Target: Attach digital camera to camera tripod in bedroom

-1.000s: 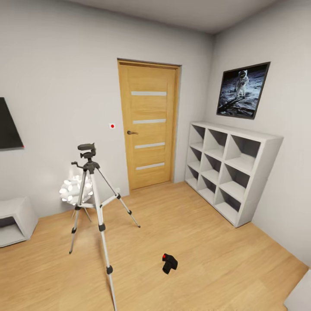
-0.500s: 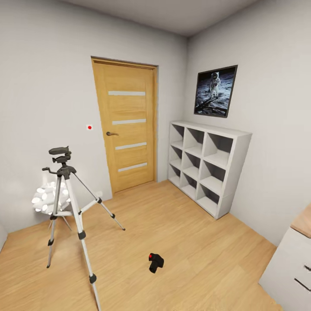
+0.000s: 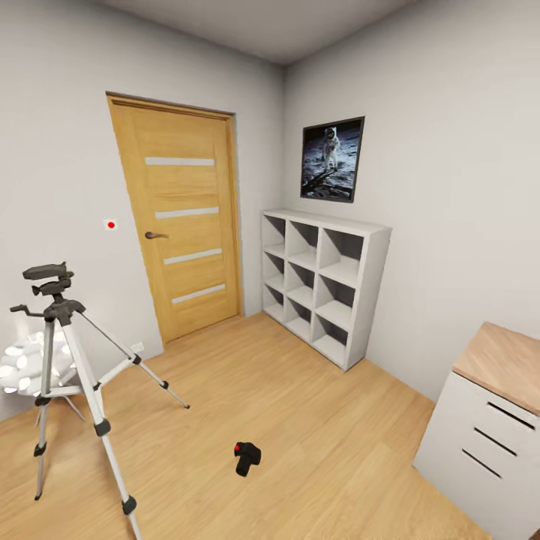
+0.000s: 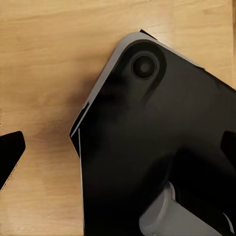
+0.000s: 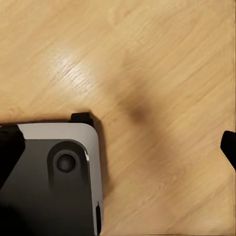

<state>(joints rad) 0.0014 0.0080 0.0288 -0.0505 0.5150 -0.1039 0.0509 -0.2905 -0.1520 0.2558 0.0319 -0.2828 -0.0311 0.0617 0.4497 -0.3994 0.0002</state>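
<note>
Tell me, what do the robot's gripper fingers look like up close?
The left fingertip and the right fingertip are plain matte black wedges that narrow toward the end. No markings or cables can be made out on them.

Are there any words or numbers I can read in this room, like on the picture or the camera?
No words or numbers can be read anywhere.
The astronaut picture on the wall has no writing that shows.
The digital camera on the floor bears only a red dot.
The wall by the door has a plain red dot.

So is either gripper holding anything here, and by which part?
Nothing is held: the digital camera lies on the wood floor, apart from the camera tripod.
</note>
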